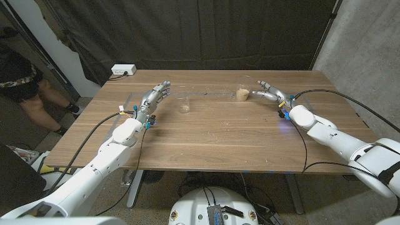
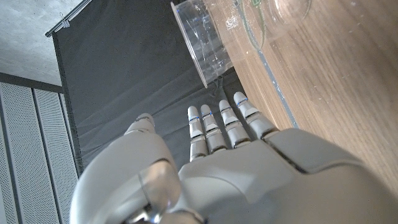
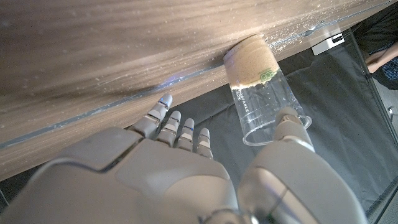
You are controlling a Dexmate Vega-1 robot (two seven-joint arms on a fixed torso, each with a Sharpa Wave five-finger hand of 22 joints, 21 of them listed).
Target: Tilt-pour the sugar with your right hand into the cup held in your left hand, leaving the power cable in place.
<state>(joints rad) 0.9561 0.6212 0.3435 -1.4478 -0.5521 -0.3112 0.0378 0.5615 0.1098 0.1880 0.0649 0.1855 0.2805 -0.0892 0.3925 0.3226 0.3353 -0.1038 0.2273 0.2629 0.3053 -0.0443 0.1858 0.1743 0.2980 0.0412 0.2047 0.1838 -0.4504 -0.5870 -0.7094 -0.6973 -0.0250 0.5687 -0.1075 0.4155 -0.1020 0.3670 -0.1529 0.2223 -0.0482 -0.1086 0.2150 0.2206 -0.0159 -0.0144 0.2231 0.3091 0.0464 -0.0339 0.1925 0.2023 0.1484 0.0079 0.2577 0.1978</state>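
On the desk (image 1: 212, 134) I see my left robot hand (image 1: 154, 98) with fingers apart, holding nothing, just beside the empty cup (image 1: 184, 105). My right robot hand (image 1: 269, 92), fingers spread and empty, sits just beside the sugar cup (image 1: 243, 91), which stands well apart from the empty cup, sugar in its bottom.

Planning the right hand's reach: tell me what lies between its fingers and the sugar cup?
Nothing: head view shows right hand just beside sugar cup.
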